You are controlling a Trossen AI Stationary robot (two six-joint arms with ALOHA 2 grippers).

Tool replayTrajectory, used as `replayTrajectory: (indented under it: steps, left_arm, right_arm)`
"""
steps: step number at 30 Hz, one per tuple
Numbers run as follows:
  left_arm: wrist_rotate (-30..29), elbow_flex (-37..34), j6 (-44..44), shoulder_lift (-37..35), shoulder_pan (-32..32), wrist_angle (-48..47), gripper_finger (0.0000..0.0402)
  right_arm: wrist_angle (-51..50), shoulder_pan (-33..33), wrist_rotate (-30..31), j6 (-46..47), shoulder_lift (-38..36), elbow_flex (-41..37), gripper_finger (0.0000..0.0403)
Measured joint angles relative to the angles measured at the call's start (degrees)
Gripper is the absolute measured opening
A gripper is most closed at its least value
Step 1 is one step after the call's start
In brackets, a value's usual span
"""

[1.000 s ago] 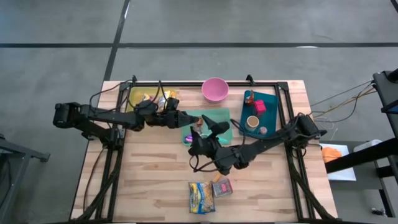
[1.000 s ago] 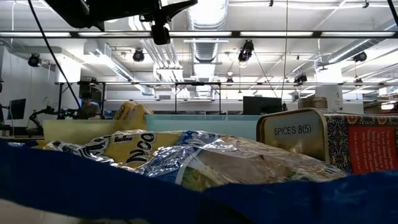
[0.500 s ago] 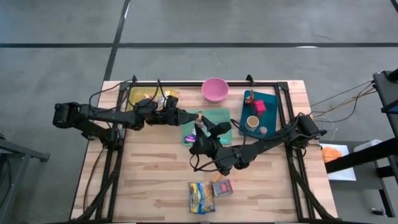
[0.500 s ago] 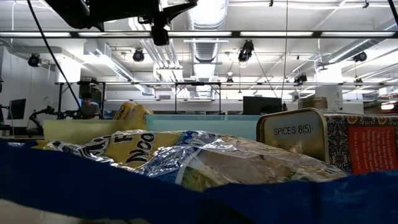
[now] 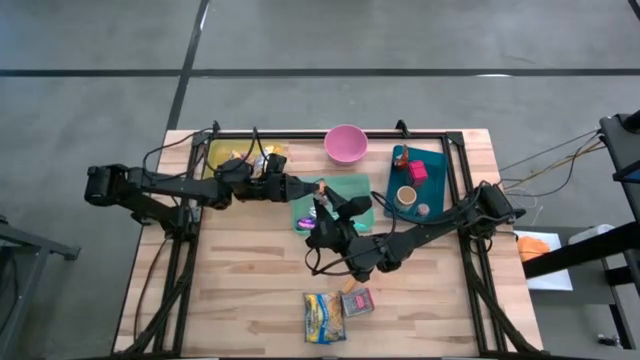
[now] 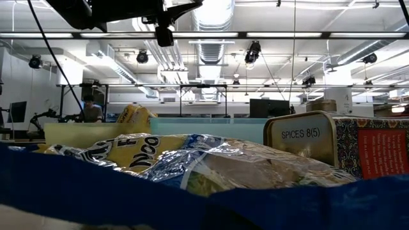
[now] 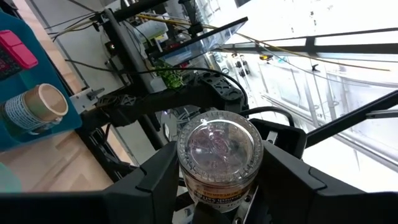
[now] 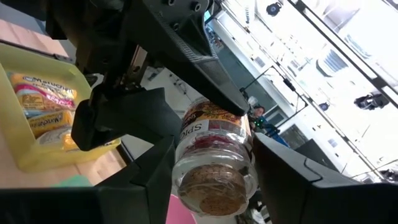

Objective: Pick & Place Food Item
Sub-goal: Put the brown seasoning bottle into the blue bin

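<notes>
Spice jar (image 7: 217, 155) with a cork lid, gripped from opposite sides by both arms above the middle of the wooden table (image 5: 250, 290). Left end effector (image 5: 312, 190) reaches in from the left and pinches the jar; in the left wrist view its dark fingers (image 7: 155, 177) press the jar's sides near its clear base. Right end effector (image 5: 326, 207) comes from the right and also pinches the jar (image 8: 213, 162); the right wrist view shows the jar's cork lid and part of its label between that arm's fingers (image 8: 152, 171). From above, the jar (image 5: 319, 193) hangs over a green tray (image 5: 358, 187) at the table's centre. Pink bowl (image 5: 346, 143) sits at the far edge. Yellow tray (image 5: 215, 155) with snack packets lies to the left, and a teal tray (image 5: 435, 175) holding a labelled jar with a tan lid and a pink block (image 5: 417, 171) lies to the right. Noodle packet (image 5: 323, 317) and a small spice tin (image 5: 357, 300) lie side by side near the front edge.
</notes>
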Motion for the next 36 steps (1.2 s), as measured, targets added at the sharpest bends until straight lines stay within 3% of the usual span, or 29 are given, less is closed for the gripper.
replayTrajectory:
  steps: [8,17,30,36]
  left_arm:
    - [0.65,0.0,-0.01,0.01,0.0,0.07,0.0189]
    - [1.48,0.09,2.66,-0.04,-0.17,0.28,0.0254]
    - [0.87,0.09,3.02,-0.07,-0.07,0.11,0.0262]
    - [1.22,0.09,3.04,-0.29,0.31,0.42,0.0262]
  right_arm:
    - [-0.13,0.09,-0.03,-0.27,0.0,0.0,0.0183]
    - [-0.4,1.67,-2.25,0.19,-1.25,0.0,0.0182]
    - [-0.31,2.21,2.35,1.18,-2.2,0.02,0.0181]
    - [-0.38,2.21,0.87,3.65,-3.58,0.02,0.0179]
